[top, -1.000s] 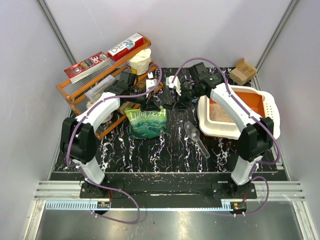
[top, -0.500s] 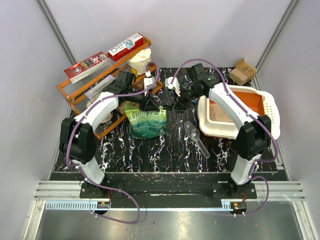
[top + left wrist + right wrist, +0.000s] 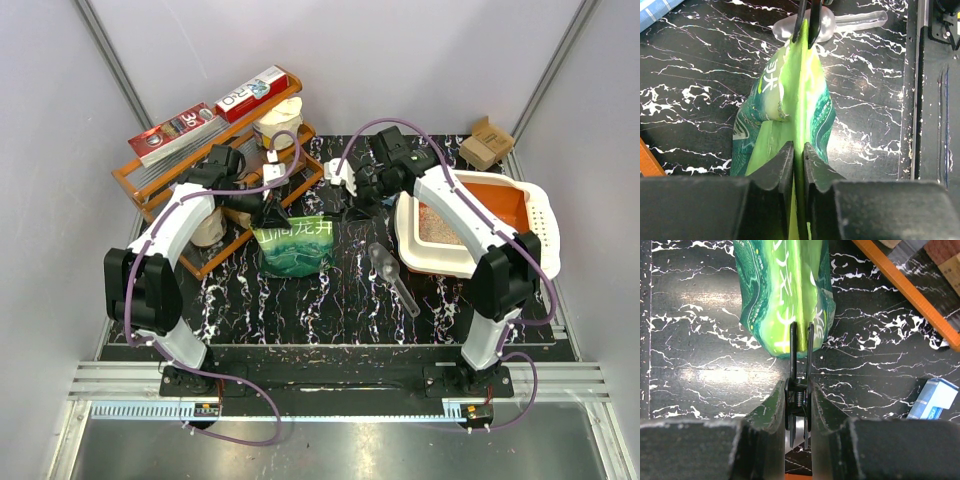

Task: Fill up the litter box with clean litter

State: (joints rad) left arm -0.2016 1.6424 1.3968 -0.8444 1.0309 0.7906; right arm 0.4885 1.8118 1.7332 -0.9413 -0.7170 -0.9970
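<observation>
Black marbled table (image 3: 300, 310): carries everything I see; both arm bases are at its near edge.
Left arm (image 3: 175, 225): from my seat it bends up, then reaches forward and inward to the far left corner of the green pouch (image 3: 293, 248).
Right arm (image 3: 455, 205): it stretches far forward, passes over the litter box (image 3: 440, 260) from near right to far left and turns its wrist left toward the pouch's top.
Litter box: orange inside with a thick white rim, it sits at the right of the table, well apart from the pouch.
Clean litter (image 3: 440, 225): pale granules cover the part of the box floor I can see.
Orange wire rack (image 3: 910, 292): it stands at the far left with flat red boxes (image 3: 185, 125) on top.
Green pouch: it stands upright at mid-table, its top seam pressed flat. I cannot tell what is inside.
Left gripper (image 3: 799, 150): the fingers are narrow, pinching the pouch's top seam between them.
Right gripper (image 3: 797, 385): the fingers are narrow, squeezing the handles of the black clip (image 3: 800, 347).
Clear scoop (image 3: 392, 275): it lies on the table between the pouch and the litter box.
Black clip: its jaws straddle the end of the pouch's seam opposite the left gripper.
</observation>
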